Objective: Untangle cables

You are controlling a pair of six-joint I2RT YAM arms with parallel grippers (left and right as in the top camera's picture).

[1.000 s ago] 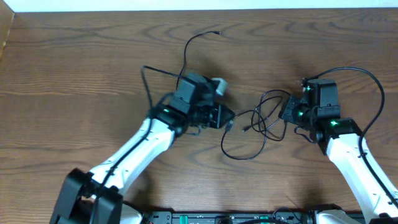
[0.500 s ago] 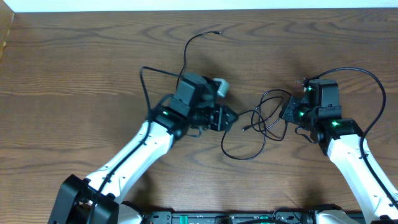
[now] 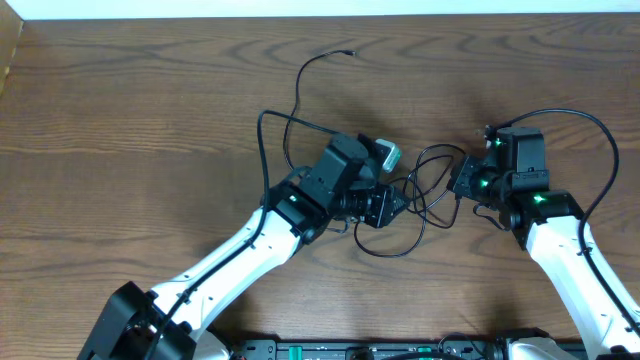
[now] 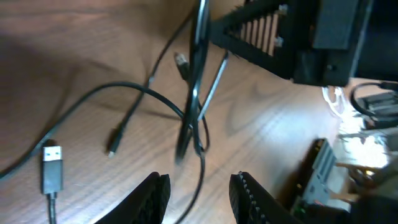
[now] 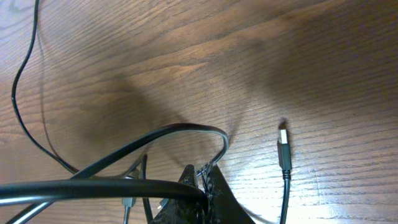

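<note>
The cables lie as a dark tangle of thin loops on the wooden table between my two grippers. My left gripper is at the tangle's left edge. In the left wrist view it is open, and a black strand runs between its fingers without being pinched. A USB plug and a small plug lie to the left of it. My right gripper sits at the tangle's right edge. In the right wrist view it is shut on a black cable, with a USB plug beside it.
One cable loop sags toward the table's front edge. A thin black lead runs from behind my left arm to the back of the table. The right arm's thick lead arcs over its wrist.
My left arm has swung right, further over the tangle's left edge, and its jaws have opened. The right arm has held still, shut on its cable.
</note>
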